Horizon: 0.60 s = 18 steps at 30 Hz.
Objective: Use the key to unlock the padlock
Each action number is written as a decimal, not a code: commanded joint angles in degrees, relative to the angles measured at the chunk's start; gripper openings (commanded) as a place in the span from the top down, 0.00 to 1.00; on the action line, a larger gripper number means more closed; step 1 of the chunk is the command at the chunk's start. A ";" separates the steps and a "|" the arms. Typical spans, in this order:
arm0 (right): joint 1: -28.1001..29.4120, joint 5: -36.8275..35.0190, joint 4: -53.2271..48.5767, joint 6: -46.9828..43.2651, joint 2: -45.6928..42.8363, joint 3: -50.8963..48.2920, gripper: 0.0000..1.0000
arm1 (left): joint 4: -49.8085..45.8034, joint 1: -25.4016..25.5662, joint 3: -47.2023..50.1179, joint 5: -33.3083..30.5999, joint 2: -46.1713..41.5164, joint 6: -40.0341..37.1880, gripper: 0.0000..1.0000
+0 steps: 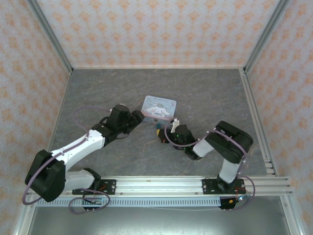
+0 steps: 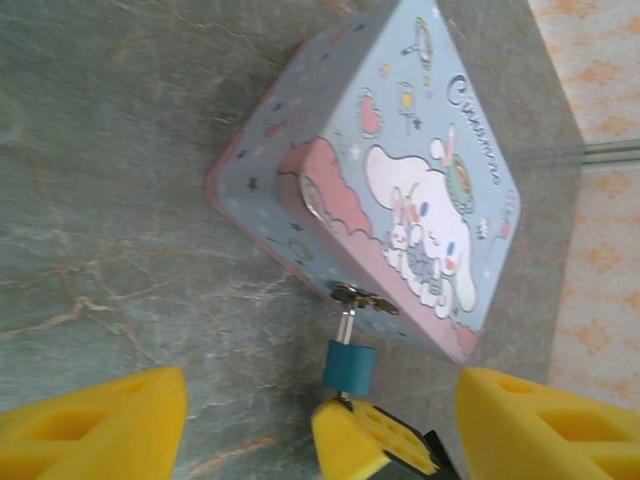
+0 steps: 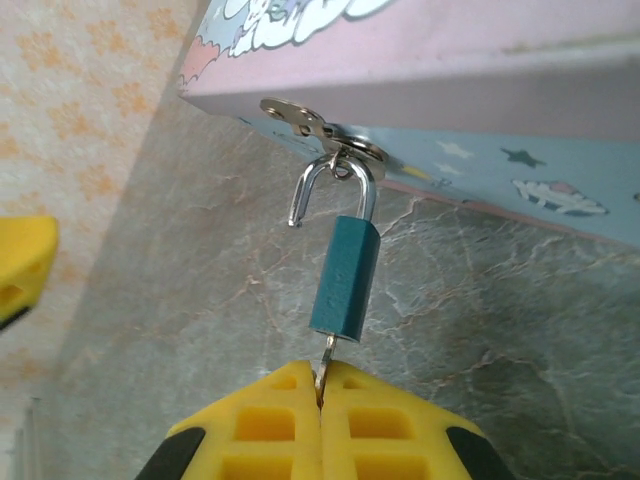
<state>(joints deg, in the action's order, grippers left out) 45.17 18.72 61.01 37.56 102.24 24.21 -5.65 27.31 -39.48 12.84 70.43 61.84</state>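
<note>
Grey marbled table (image 1: 98, 98) — blue tin (image 1: 158, 106) atop.

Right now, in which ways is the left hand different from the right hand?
The left hand is open, its yellow fingers wide apart; the right hand is shut, fingers pressed together. The left hand holds nothing; the right hand grips the key, which sits in the bottom of the padlock. Both have yellow fingers and face the padlock hanging from the tin.
</note>
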 commanded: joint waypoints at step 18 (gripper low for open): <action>-2.18 -4.25 -2.77 9.79 -4.51 -4.02 0.60 | -3.26 -8.37 -18.83 8.08 20.18 -16.55 0.24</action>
<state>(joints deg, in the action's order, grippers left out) 43.44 17.54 61.28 48.07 101.01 21.52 -8.36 19.51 -54.61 18.35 87.70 49.25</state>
